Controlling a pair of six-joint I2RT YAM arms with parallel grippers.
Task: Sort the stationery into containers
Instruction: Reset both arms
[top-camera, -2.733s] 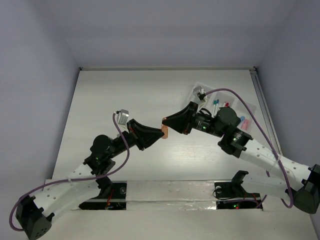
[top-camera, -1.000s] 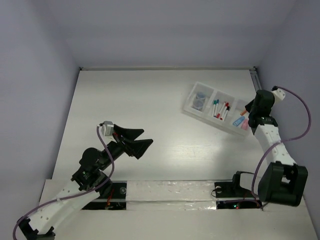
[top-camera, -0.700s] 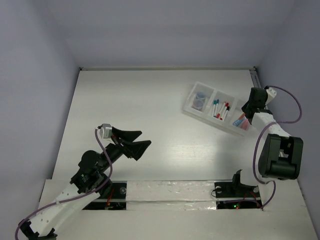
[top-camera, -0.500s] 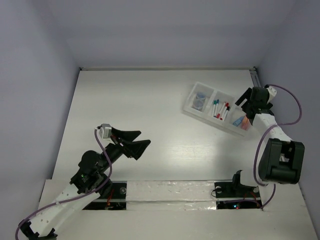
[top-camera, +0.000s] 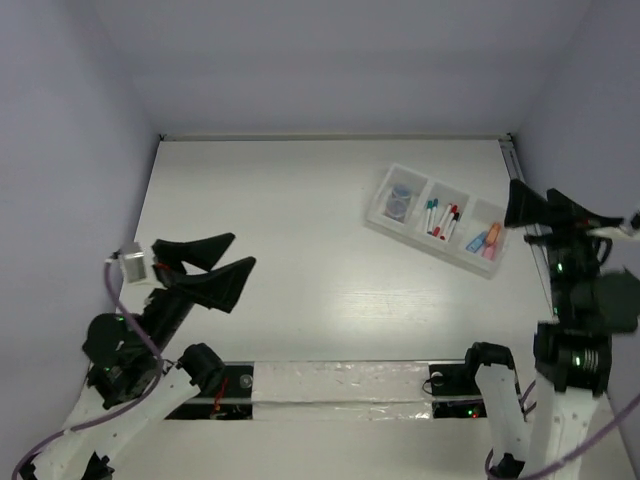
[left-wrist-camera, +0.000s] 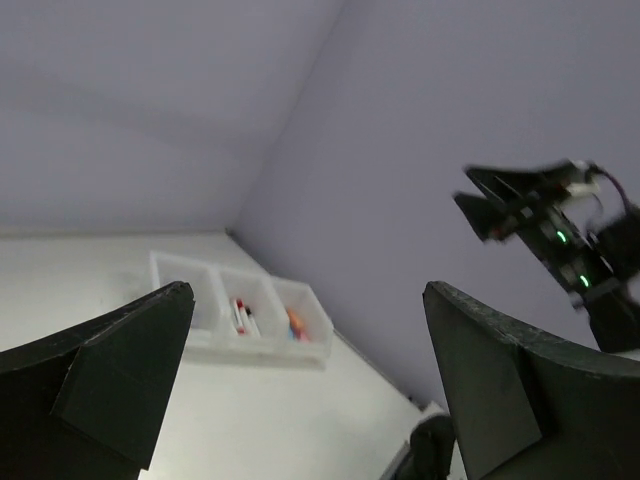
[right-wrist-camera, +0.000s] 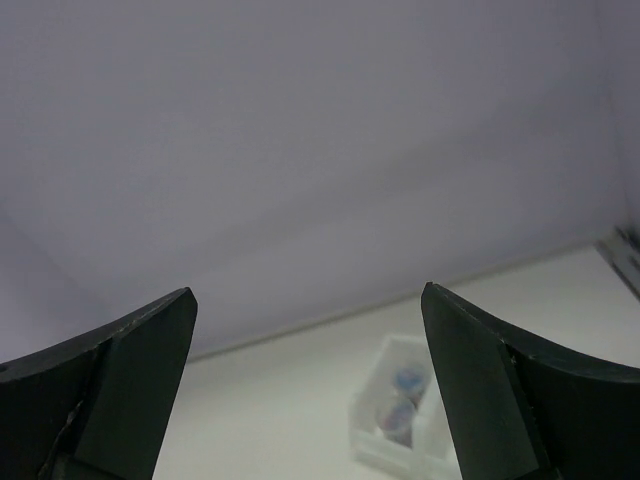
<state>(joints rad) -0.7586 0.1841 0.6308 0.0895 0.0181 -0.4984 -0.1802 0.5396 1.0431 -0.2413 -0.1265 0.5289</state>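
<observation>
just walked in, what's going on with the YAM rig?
Nothing is being handled right now. The left gripper and right gripper are both up in the air, fingers wide apart with nothing between them. The tray at the far right holds all the stationery in view: discs in one end compartment, pens in the middle, pink, blue and orange pieces in the other end. Sorting looks done.

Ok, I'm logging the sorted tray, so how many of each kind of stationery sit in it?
Discs: 2
Pens: 5, as far as this small view shows
Chunky pieces: 3
Total: 10
</observation>
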